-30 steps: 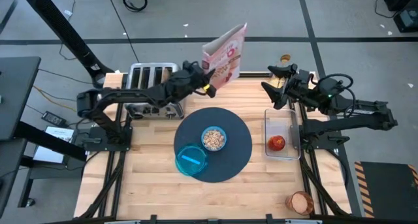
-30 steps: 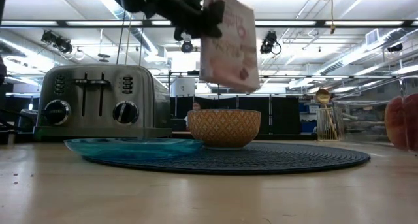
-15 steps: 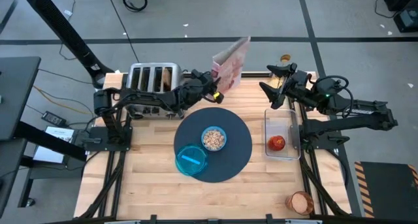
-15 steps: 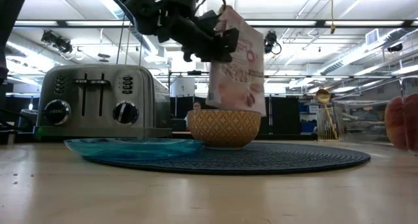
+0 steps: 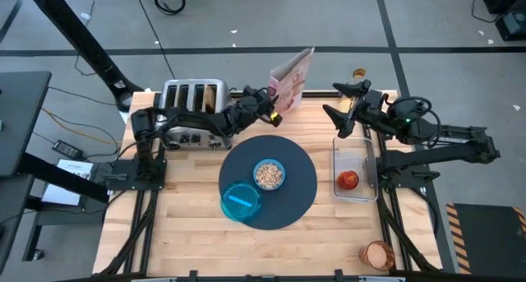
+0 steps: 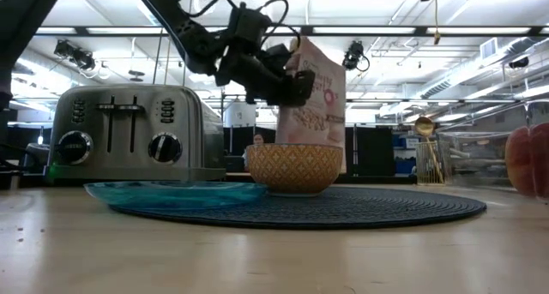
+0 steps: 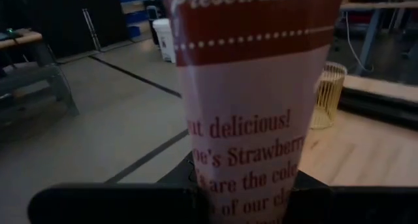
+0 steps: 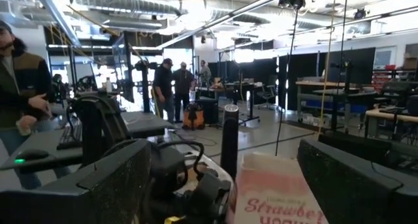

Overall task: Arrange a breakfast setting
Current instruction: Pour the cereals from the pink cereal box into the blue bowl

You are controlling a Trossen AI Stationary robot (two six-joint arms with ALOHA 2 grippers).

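My left gripper (image 5: 269, 109) is shut on a pink and white cereal bag (image 5: 292, 73) over the table's far edge, behind the dark round mat (image 5: 300, 179). On the mat sit a patterned orange bowl (image 5: 268, 174) with cereal in it and a teal plate (image 5: 240, 201). In the low view the bag (image 6: 316, 97) stands behind the bowl (image 6: 293, 167), which hides its lower end. A red fruit (image 5: 348, 180) lies in a clear tub. An amber cup (image 5: 378, 254) stands at the near right. My right gripper (image 5: 341, 109) hangs open above the far right. My left gripper pinches the cereal bag between its two fingers across the bag's middle, where the sides are drawn in. The fingers come nearly level from the table's left. The bag stands upright, leaning a little; whether its bottom rests on the table is hidden by the bowl.
A steel toaster (image 5: 192, 111) stands at the far left, close under my left arm. The clear tub (image 5: 355, 168) sits right of the mat. A gold spoon (image 6: 423, 126) stands in a wire holder at the far right. People stand in the room beyond the table.
My left gripper has sunk and moved toward the table's right edge with the cereal bag. The bag has come down from high above the bowl to stand behind it, and has turned more upright. My right gripper has stayed open.
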